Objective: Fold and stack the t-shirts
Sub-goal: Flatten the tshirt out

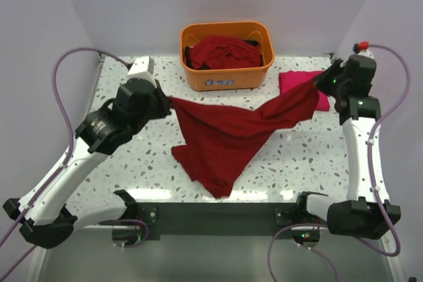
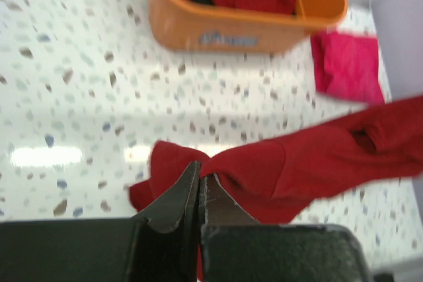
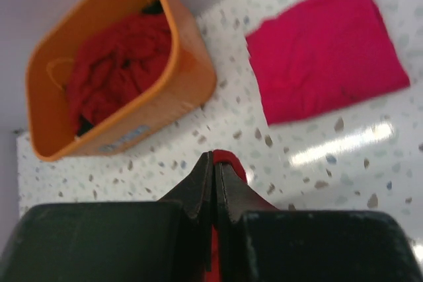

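Early stage: left pincer (image 2: 199, 179) and right pincer (image 3: 213, 163), each clamped on the dark red t-shirt (image 1: 231, 133), stretch it unfolded over the tabletop (image 1: 132, 163), while one pinkish-red t-shirt (image 1: 295, 81) lies folded and further shirts (image 1: 221, 52) wait in the orange tub (image 1: 227, 78).

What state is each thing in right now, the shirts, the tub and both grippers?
left gripper, shut on the dark red t-shirt
right gripper, shut on the same t-shirt
dark red t-shirt, unfolded, stretched between both grippers, lower part draped on the table
pink t-shirt, folded, flat on the table
orange tub, upright, holding crumpled dark red shirts
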